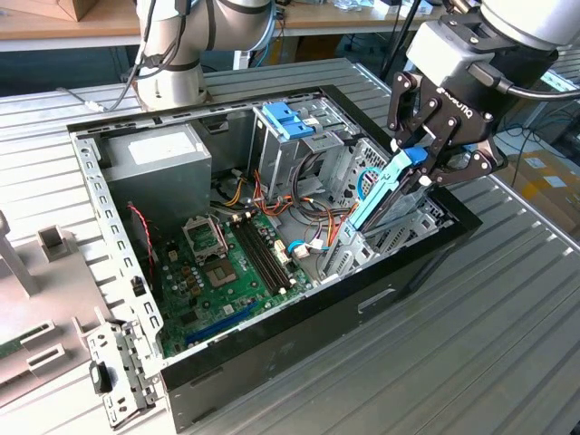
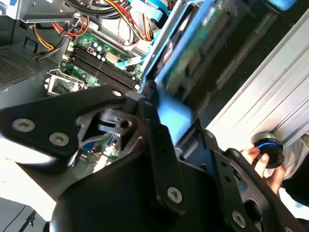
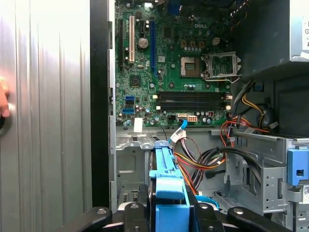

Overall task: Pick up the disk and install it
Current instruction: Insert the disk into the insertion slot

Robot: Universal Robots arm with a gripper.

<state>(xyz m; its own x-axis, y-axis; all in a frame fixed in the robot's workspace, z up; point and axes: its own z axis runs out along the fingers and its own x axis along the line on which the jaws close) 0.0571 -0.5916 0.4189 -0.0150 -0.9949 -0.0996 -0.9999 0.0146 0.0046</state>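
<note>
**Disk gripped and tilted, low end toward the bay**

The pincer [image 1: 419,166] is clenched on the disk [image 1: 379,198], with its jaws closed on either side of the upper end of the blue side piece. In the first wrist view the same blue piece runs out from between the jaws of the pincer [image 3: 170,213], so the disk [image 3: 165,166] is off the surface [image 1: 507,317] and hangs over the open case [image 1: 272,362].

What matters here is the tilt. The disk's long axis slopes steeply down and away from the pincer, toward the inside of the case. The held end is the high one. The free end is the low one, directly ahead of the jaws and below them. In the first wrist view that axis points straight from the pincer toward the board [image 3: 169,72].

The metal bay [image 1: 376,243] lies under the disk, just below and ahead of the pincer, at the near end of the case. The low end is down at the bay's frame, but I cannot tell whether it touches the metal. By my reading the disk is not yet seated, because it stands far too steep to lie flat in the bay.

A bundle of cables [image 1: 319,213] lies just beside the low end. Farther out from the pincer stands the cage [image 1: 285,149], well apart from the disk. In the second wrist view a hand [image 2: 260,158] rests at the edge of the surface, outside the case.
</note>
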